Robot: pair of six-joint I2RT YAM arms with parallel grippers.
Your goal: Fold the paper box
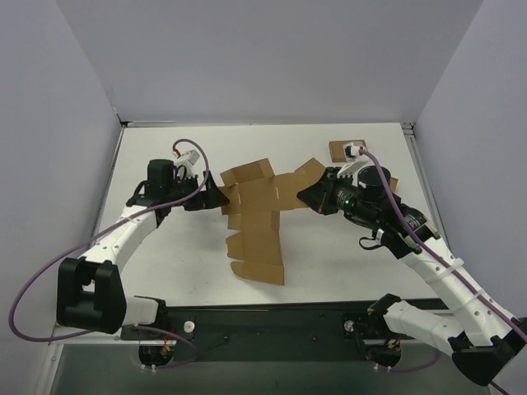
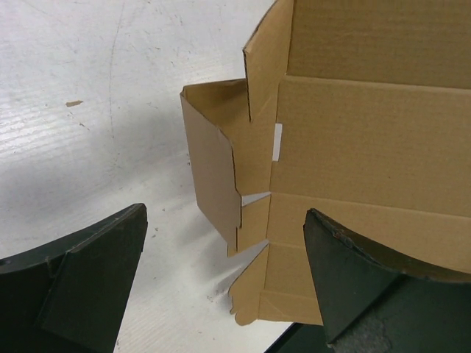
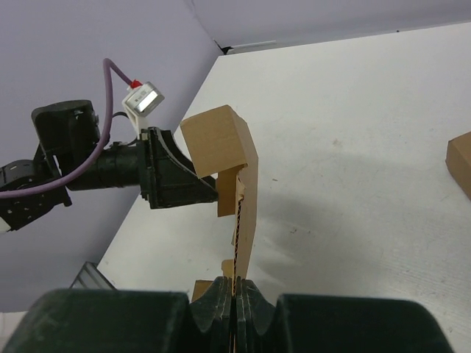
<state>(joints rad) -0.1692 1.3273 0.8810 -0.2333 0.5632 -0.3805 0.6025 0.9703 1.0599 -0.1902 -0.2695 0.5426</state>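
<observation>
The paper box (image 1: 257, 216) is a brown cardboard blank held up above mid-table, with its left and right side flaps raised. My right gripper (image 1: 305, 196) is shut on the blank's right flap; in the right wrist view the jaws (image 3: 237, 290) pinch the cardboard edge-on (image 3: 247, 187). My left gripper (image 1: 219, 197) is open at the blank's left edge. In the left wrist view (image 2: 224, 287) the raised left flap (image 2: 213, 173) and a small tab stand between the spread fingers (image 2: 88, 283), and the right finger hangs over the panel (image 2: 360, 140).
A small ready-made brown box (image 1: 345, 150) sits at the back right, and another is partly hidden behind the right arm (image 1: 392, 183). A box corner shows in the right wrist view (image 3: 461, 162). Walls enclose the white table (image 1: 165, 247) on three sides.
</observation>
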